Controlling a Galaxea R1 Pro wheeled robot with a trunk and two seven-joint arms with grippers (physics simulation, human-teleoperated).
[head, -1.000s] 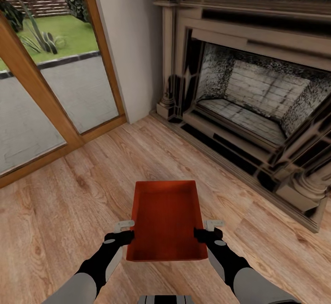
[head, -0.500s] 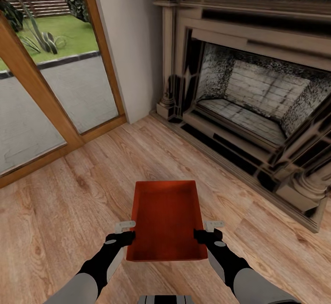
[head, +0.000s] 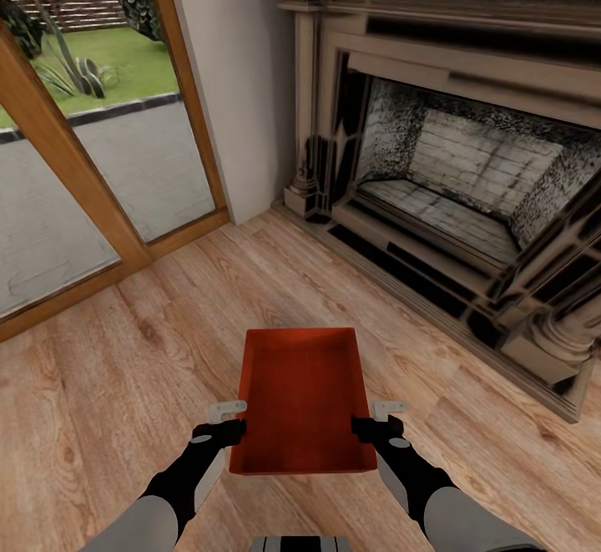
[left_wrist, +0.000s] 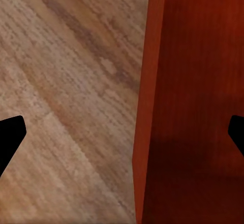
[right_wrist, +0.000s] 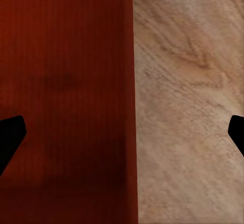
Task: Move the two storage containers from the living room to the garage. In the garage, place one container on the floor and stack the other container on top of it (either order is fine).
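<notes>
Light wood planks (head: 125, 385) run underfoot across the living room, and on them rests one orange-red storage container (head: 302, 397) between the robot's two arms. The left hand (head: 227, 420) sits at the container's left long wall near the near corner, the right hand (head: 380, 418) at the matching spot on the right wall. Each hand straddles its wall, one finger inside the bin and one outside. In the left wrist view the two dark fingertips (left_wrist: 11, 135) stand wide apart with the red wall (left_wrist: 147, 102) running between them, and the right wrist view gives the mirror of that, fingertips (right_wrist: 10, 137) wide with the bin's wall edge (right_wrist: 129, 102) between. From these pictures I cannot tell whether the fingers actually press the plastic or merely bracket it.

The container is lidless with low walls, its long axis pointing away from the robot, and its finely ribbed bottom is bare, nothing lying in it.

Beyond it, to the right, stands the dark ornate fireplace (head: 467, 168) with its pale brick firebox. A plain white wall section (head: 242, 76) separates it from the wood-framed glass doors (head: 92, 159) on the left, through which paving and a lawn show.
</notes>
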